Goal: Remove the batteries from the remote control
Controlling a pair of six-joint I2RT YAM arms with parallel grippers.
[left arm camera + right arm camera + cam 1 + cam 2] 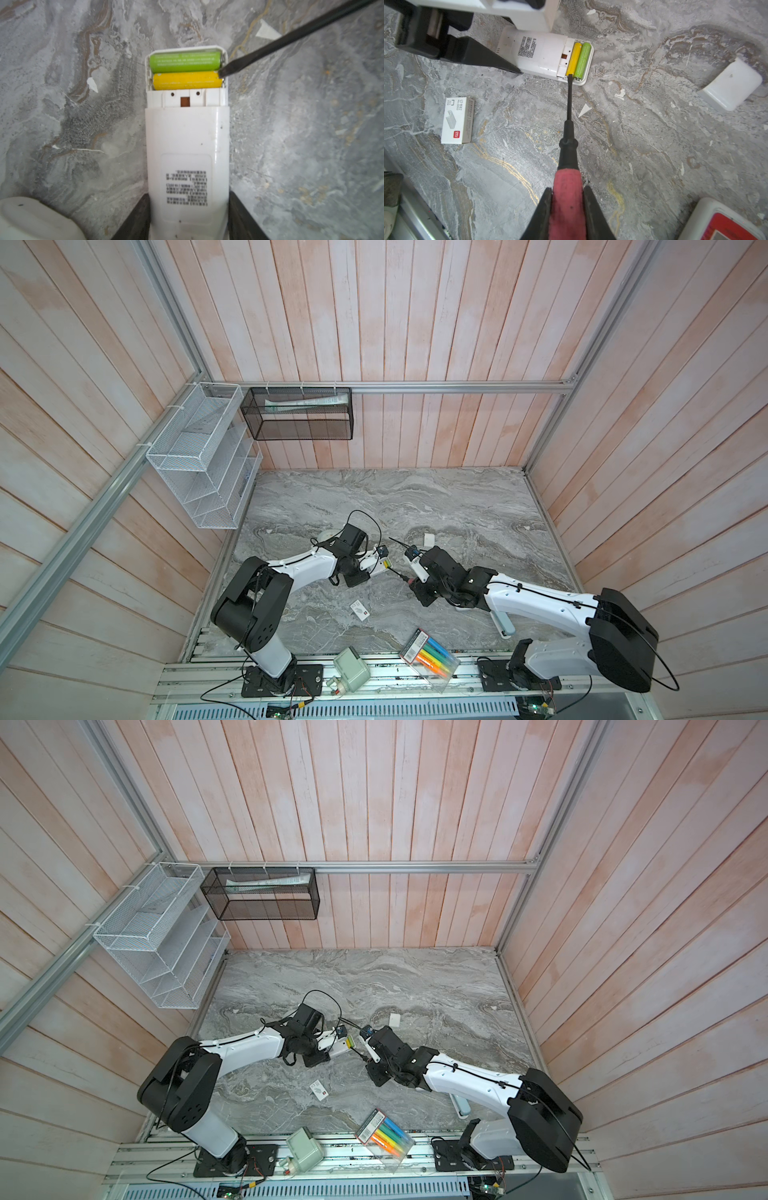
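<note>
**Two cells in the bay, pry tip at the yellow one**

Remote [187, 145] lies back-up on the table [654, 145], mid-workspace between the arms. Bay is uncovered; the cover [730, 85] sits well apart. Batteries are side by side in the bay: green cell [185, 62] at the outer end, yellow cell [187, 81] next to it.

Left gripper [188, 209] is clamped across the remote's sides, at the end away from the bay. Right gripper [567, 188] is pinched on the red handle of the screwdriver [569, 145]. Its flat tip touches the yellow cell's end, at the bay wall.

My handling read:
- Cells are light, rigid and smooth-sleeved. They're round, so they'll likely roll once out.
- They probably sit under contact pressure, so I'd lever up at the end, then pinch mid-barrel.
- The remote shell is light glossy plastic and could skate if levered hard, so I want the clamp on.

Writing:
- Staple box [456, 120]: "deli", "No.0012", 订书钉.
- Remote label is Chinese print, too small to read.
- Cell print is blurred.
</note>
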